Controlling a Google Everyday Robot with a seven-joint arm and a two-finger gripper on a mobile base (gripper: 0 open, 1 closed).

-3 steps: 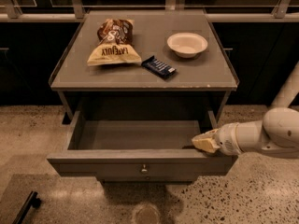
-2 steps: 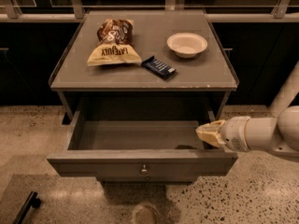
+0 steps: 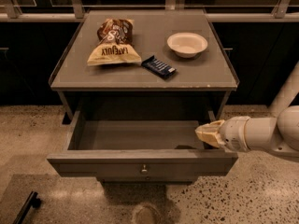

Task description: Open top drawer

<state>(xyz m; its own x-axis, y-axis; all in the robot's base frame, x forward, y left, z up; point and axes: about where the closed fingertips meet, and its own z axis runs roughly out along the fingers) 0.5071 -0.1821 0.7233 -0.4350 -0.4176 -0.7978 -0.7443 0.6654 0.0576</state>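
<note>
The top drawer (image 3: 140, 164) of the grey cabinet stands pulled out towards me, its inside showing and bare, with a small round metal knob (image 3: 144, 170) at the centre of its flat front. My gripper (image 3: 205, 133) comes in from the right on a white arm and hangs over the drawer's right end, just above the inside near the right wall. It holds nothing that I can see.
On the cabinet top (image 3: 196, 76) lie a chip bag (image 3: 113, 43), a dark snack bar (image 3: 158, 66) and a white bowl (image 3: 187, 44). Speckled floor lies in front. A dark handle-like object (image 3: 25, 207) sits at the lower left.
My gripper has moved up, away from the drawer's front panel. The drawer stays open.
</note>
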